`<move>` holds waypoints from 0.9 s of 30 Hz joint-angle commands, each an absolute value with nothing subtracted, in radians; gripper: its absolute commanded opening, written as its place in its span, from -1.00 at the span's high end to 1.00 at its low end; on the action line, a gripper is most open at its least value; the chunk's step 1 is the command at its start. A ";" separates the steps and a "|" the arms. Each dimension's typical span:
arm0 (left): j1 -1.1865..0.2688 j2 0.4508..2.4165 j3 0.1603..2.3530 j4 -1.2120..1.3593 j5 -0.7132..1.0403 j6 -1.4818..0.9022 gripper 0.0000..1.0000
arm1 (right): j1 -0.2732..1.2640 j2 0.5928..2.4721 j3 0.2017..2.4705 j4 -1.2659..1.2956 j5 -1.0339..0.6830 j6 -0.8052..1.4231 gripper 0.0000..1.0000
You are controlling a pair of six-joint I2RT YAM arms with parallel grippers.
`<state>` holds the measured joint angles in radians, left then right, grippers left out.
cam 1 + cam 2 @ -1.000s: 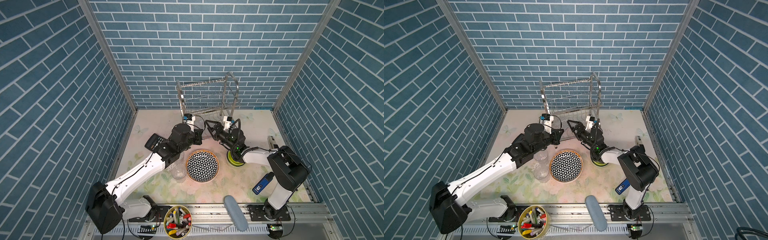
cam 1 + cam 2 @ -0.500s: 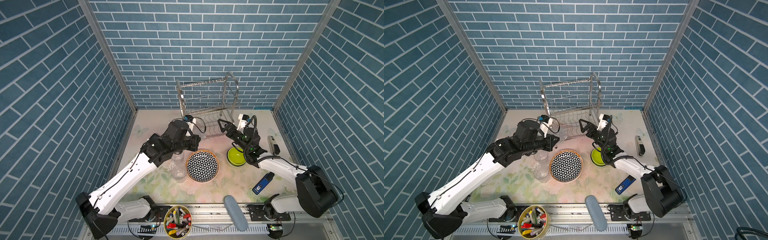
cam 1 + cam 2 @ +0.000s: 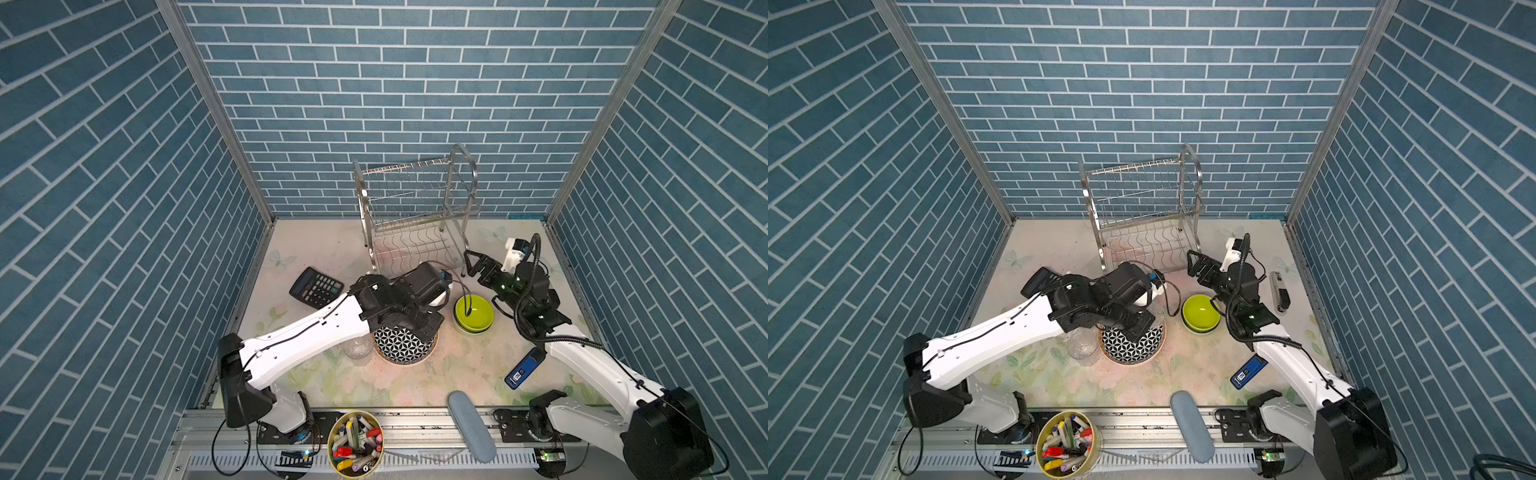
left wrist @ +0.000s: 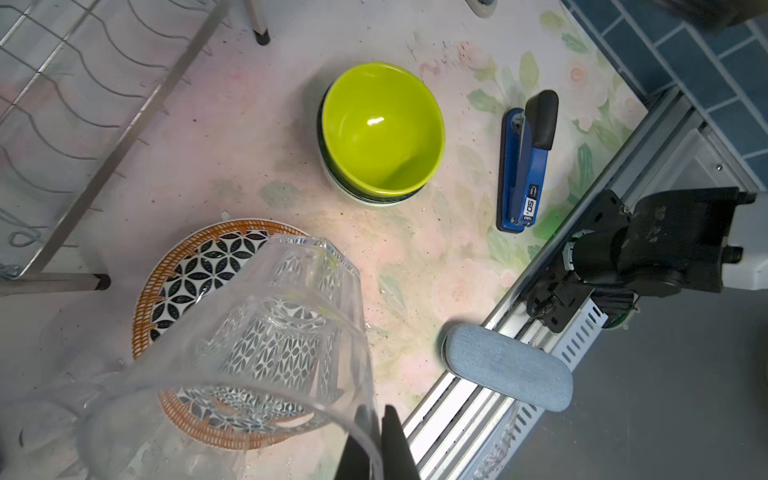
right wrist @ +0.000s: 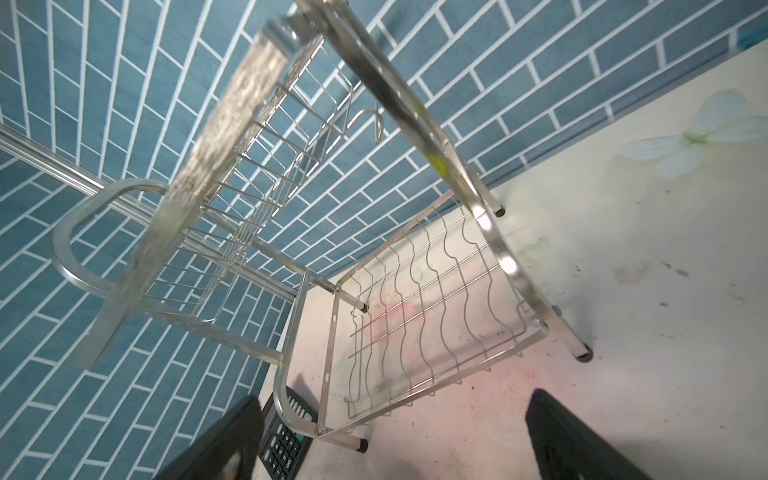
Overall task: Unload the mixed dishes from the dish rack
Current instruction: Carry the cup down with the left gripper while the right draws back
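The dish rack [image 3: 415, 216] [image 3: 1142, 216] stands at the back wall, and both wire tiers look bare in the right wrist view [image 5: 415, 291]. My left gripper [image 4: 376, 419] is shut on the rim of a clear glass tumbler [image 4: 266, 340], which hangs tilted over the star-patterned plate [image 4: 199, 266] [image 3: 401, 347]. In both top views the left arm hides that tumbler. Another tumbler [image 3: 357, 347] stands left of the plate. A lime bowl [image 3: 473, 311] [image 4: 380, 129] tops a stack of bowls. My right gripper [image 3: 473, 264] [image 5: 395, 436] is open and empty by the rack's right front leg.
A black calculator [image 3: 316, 286] lies left of the rack. A blue stapler [image 3: 525, 368] and a grey-blue case [image 3: 471, 426] lie near the front rail. The round tub of markers [image 3: 355, 442] sits on the rail. A dark tool [image 3: 1280, 291] lies by the right wall.
My left arm has come away from the rack toward the front, carrying the tumbler over the star plate. The right gripper has drawn back to the right, still open.
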<state>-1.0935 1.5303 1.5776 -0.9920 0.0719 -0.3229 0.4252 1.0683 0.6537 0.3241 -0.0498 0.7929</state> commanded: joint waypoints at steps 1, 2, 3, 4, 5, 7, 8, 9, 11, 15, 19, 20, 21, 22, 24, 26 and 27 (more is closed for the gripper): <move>-1.131 1.599 1.651 -1.051 0.099 -0.265 1.00 | 0.409 0.990 0.626 0.254 0.000 0.732 -0.98; -1.144 1.629 1.671 -1.060 0.110 -0.257 1.00 | 0.405 0.973 0.622 0.242 0.005 0.729 -0.98; -1.156 1.656 1.689 -1.068 0.120 -0.248 1.00 | 0.401 0.959 0.618 0.233 0.009 0.729 -0.97; -1.165 1.679 1.704 -1.072 0.127 -0.241 1.00 | 0.398 0.949 0.617 0.227 0.011 0.728 -0.97; -1.172 1.703 1.718 -1.074 0.141 -0.233 1.00 | 0.395 0.940 0.615 0.219 0.010 0.728 -0.97; -1.180 1.743 1.739 -1.071 0.157 -0.222 1.00 | 0.391 0.931 0.612 0.208 0.006 0.729 -0.97; -1.182 1.762 1.747 -1.069 0.166 -0.217 1.00 | 0.390 0.929 0.611 0.204 0.002 0.731 -0.97; -1.183 1.782 1.756 -1.071 0.176 -0.213 1.00 | 0.388 0.927 0.609 0.202 -0.001 0.735 -0.98; -1.185 1.818 1.775 -1.081 0.189 -0.207 1.00 | 0.385 0.924 0.605 0.200 -0.004 0.739 -0.98; -1.192 1.869 1.792 -1.090 0.204 -0.198 1.00 | 0.378 0.905 0.589 0.196 0.006 0.740 -0.98; -1.195 1.900 1.792 -1.068 0.233 -0.194 1.00 | 0.361 0.893 0.583 0.188 0.018 0.738 -0.97; -1.194 1.913 1.796 -1.068 0.237 -0.189 1.00 | 0.355 0.894 0.586 0.184 0.013 0.738 -0.97; -1.194 1.928 1.803 -1.071 0.242 -0.185 1.00 | 0.347 0.897 0.587 0.181 0.007 0.739 -0.97; -1.195 1.940 1.809 -1.078 0.243 -0.180 1.00 | 0.341 0.899 0.588 0.180 0.002 0.742 -0.97; -1.194 1.970 1.826 -1.098 0.242 -0.169 1.00 | 0.326 0.899 0.586 0.181 -0.003 0.747 -0.97; -1.195 1.989 1.835 -1.111 0.237 -0.159 1.00 | 0.312 0.895 0.582 0.179 -0.004 0.749 -0.98; -1.195 1.996 1.836 -1.115 0.230 -0.155 1.00 | 0.304 0.891 0.578 0.177 -0.003 0.749 -0.98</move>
<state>-1.1896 1.9747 1.8088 -1.0729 0.2298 -0.1860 0.3229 0.9096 0.5968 0.1921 -0.0044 0.7582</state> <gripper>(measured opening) 0.082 0.988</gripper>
